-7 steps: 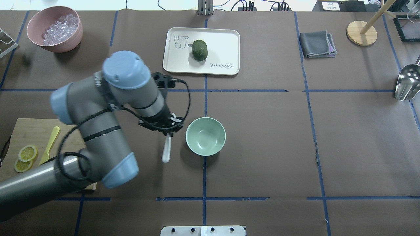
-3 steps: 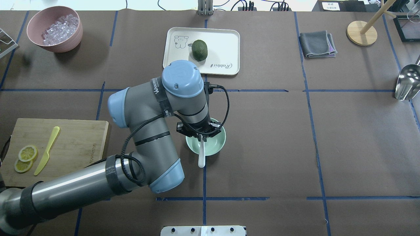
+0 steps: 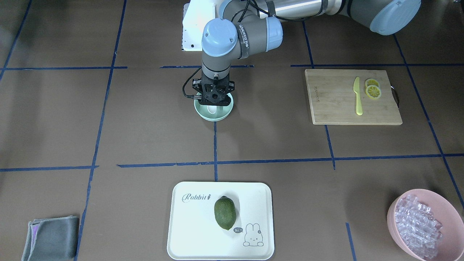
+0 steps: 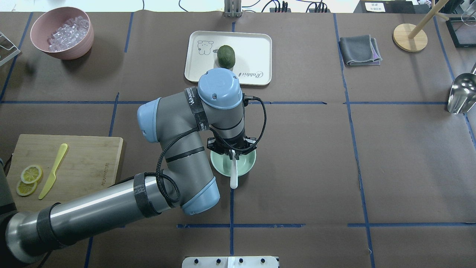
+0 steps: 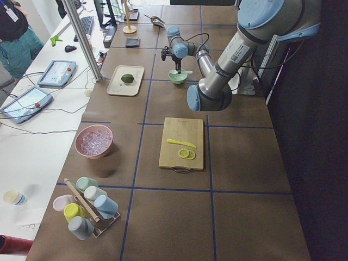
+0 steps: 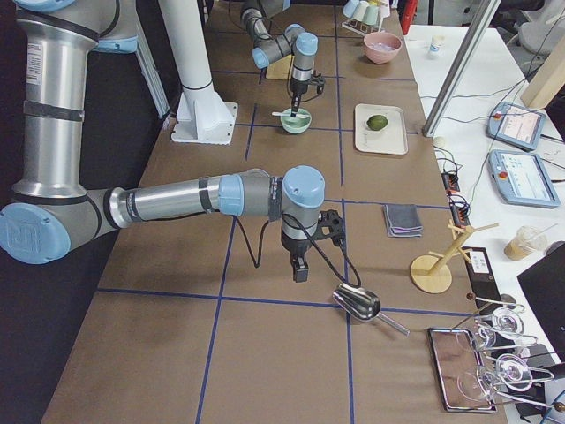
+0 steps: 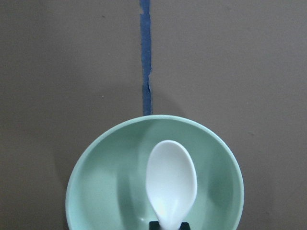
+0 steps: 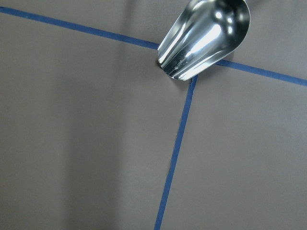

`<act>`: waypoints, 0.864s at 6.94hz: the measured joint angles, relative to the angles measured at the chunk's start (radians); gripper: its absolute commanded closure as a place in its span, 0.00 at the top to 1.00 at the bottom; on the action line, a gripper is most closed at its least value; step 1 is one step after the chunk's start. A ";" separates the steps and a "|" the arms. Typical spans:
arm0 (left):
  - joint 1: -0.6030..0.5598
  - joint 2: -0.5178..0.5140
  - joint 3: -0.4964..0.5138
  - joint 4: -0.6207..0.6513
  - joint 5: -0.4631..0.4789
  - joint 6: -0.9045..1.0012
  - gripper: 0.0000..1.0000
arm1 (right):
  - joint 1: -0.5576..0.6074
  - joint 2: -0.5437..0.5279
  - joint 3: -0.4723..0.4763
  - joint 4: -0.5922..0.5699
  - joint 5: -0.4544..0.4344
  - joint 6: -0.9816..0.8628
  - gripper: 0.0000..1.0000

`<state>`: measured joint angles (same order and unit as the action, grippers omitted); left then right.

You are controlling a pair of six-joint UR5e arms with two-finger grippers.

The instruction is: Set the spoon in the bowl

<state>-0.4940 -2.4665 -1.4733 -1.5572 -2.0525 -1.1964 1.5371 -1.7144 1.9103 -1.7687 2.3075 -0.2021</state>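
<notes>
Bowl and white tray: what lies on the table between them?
Between bowl and tray, only bare table crossed by blue tape, per the front-facing view.

Tray [image 3: 188, 232] bears cursive "Rabbit" in one corner and "hi~" in a small bubble beside a drawn rabbit opposite; lettering on the cutting board [image 3: 337, 101] is illegible.

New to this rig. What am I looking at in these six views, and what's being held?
A two-armed robot at a taped table. Views: across the table, over the robot's shoulders, each table end, each wrist. The left gripper is shut on a white spoon, its scoop end over the green bowl. The right gripper hangs near a metal scoop; open or shut, I can't tell. Elsewhere: a tray with a green fruit, a board with knife and lemon slices, a pink bowl of ice, a cloth.
</notes>
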 measured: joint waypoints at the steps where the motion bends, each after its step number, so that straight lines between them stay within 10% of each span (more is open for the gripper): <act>1: 0.000 -0.001 0.001 -0.001 0.000 0.000 1.00 | 0.000 0.000 0.000 0.000 0.000 0.000 1.00; 6: -0.058 0.091 -0.073 0.021 -0.010 0.061 1.00 | 0.000 -0.023 0.007 0.000 0.011 -0.002 1.00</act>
<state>-0.5524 -2.3760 -1.5458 -1.5362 -2.0626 -1.1352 1.5371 -1.7372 1.9173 -1.7687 2.3189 -0.2036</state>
